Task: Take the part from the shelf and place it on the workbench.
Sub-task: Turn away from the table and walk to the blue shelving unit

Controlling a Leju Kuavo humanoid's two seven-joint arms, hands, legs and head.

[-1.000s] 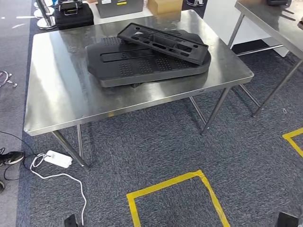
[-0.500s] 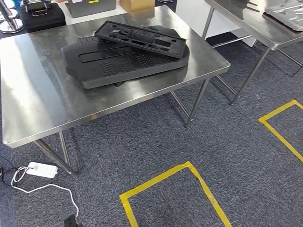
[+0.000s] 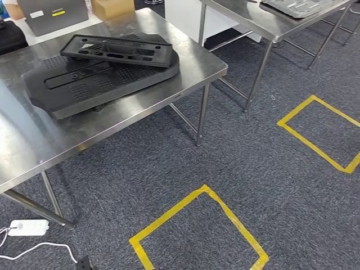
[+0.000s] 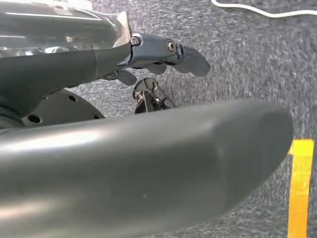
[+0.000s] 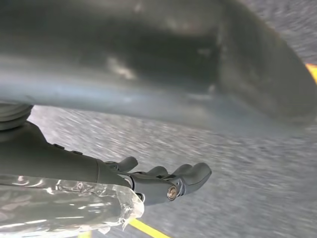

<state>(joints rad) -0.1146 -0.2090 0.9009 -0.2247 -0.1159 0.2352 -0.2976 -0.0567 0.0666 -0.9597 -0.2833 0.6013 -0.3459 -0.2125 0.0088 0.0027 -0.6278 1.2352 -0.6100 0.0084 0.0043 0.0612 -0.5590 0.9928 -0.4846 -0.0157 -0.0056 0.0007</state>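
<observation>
In the head view a steel workbench (image 3: 25,146) stands at the left. A large flat black part (image 3: 97,84) lies on it, with a smaller black framed part (image 3: 116,50) resting on top. My left hand (image 4: 142,148) hangs over the carpet, its dark fingers (image 4: 176,49) stretched out and holding nothing. My right hand (image 5: 149,74) also hangs over the carpet, with its fingers (image 5: 176,186) extended and empty. Clear film wraps the backs of both hands.
A second steel table (image 3: 255,22) stands at the far right with a grey part (image 3: 297,7) on it. Yellow tape squares (image 3: 199,194) (image 3: 314,143) mark the grey carpet. A white power strip (image 3: 27,227) lies under the workbench. A cardboard box (image 3: 112,7) sits behind it.
The whole head view has slid to the left, so the camera has turned right. The second table and a second yellow square have come further into view. The parts on the workbench have not moved.
</observation>
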